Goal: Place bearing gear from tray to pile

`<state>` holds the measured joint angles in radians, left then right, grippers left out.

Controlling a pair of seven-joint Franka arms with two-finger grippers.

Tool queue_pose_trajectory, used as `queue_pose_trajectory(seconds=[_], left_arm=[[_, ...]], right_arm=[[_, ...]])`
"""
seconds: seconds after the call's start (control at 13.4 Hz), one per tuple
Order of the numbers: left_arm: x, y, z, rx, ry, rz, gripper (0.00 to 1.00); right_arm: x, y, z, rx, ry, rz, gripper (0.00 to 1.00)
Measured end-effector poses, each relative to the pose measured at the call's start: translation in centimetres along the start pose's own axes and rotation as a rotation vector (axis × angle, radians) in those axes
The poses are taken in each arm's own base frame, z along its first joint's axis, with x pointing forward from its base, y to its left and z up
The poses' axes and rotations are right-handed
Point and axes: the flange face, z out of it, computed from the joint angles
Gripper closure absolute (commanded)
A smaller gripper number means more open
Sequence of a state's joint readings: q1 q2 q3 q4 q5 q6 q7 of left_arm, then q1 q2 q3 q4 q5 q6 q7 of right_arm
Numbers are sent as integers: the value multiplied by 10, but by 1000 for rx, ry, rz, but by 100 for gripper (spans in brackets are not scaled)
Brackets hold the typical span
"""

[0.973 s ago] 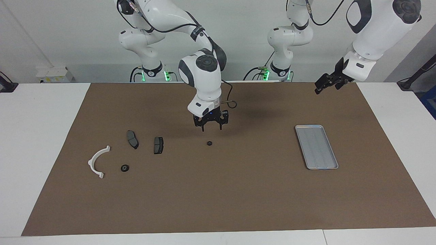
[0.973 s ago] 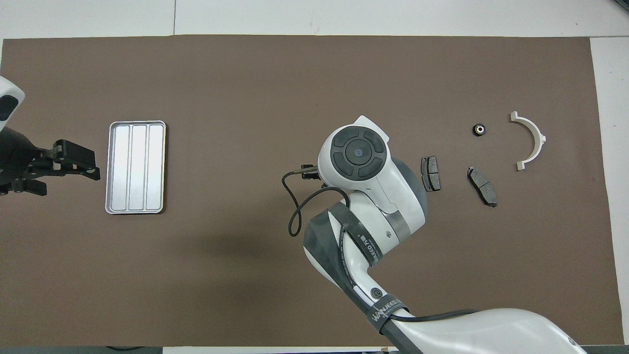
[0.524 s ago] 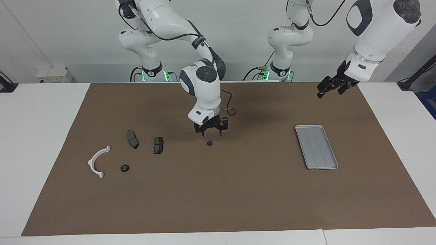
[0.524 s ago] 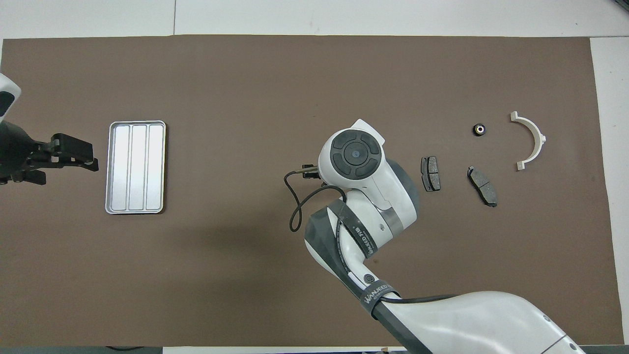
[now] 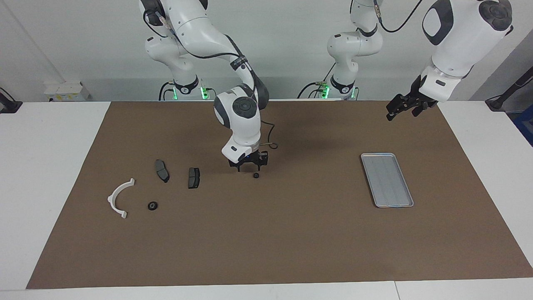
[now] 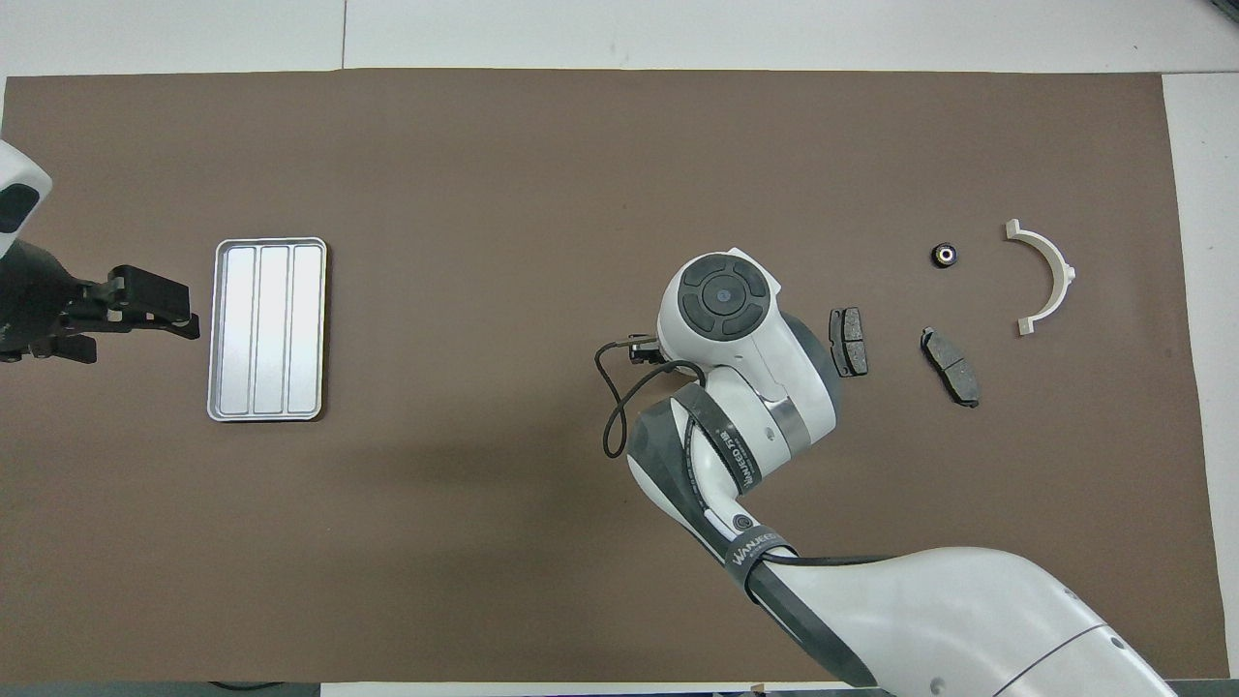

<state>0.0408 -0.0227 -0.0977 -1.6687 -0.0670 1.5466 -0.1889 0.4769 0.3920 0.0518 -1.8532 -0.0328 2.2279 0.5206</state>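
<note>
1. My right gripper point(image 5: 248, 169): jaws released, holding nothing. It hangs low over the middle of the brown mat point(image 5: 291, 233); my own forearm hides it from overhead.

2. Bearing gear point(image 5: 256, 175): small, black, lying on the mat just beside my right fingertips. Whether a fingertip touches it I cannot tell.

3. My left gripper point(image 5: 389, 114) point(image 6: 186, 325): jaws released, nothing in them. It is raised near the mat's end edge, toward the left arm's end of the tabletop point(image 5: 41, 166). That arm waits.

4. Tray point(image 5: 387, 180) point(image 6: 269, 329): silver-grey and ridged, flat on the mat toward the left arm's end, well apart from the gear.

5. Pile, toward the right arm's end of the mat:
- One brake pad point(image 5: 193, 177) point(image 6: 848, 341), the piece closest to the gear.
- Another brake pad point(image 5: 162, 170) point(image 6: 951, 365) beside it.
- White bracket point(image 5: 118, 198) point(image 6: 1050, 276), closest to the mat's end edge.
- A second bearing gear point(image 5: 153, 205) point(image 6: 945, 255) just beside the bracket, farther from the robots than the pads.
</note>
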Motion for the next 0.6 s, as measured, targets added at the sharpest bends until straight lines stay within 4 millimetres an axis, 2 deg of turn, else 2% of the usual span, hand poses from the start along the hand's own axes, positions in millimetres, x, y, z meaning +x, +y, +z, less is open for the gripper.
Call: queue_pose_trajectory(seconds=[0.45, 0.6], left_arm=[[-1, 5, 1, 2, -5, 13, 0], [-1, 5, 1, 2, -4, 14, 0]], right_arm=[[-12, -19, 1, 6, -6, -29, 18], [-11, -19, 3, 7, -4, -30, 18]])
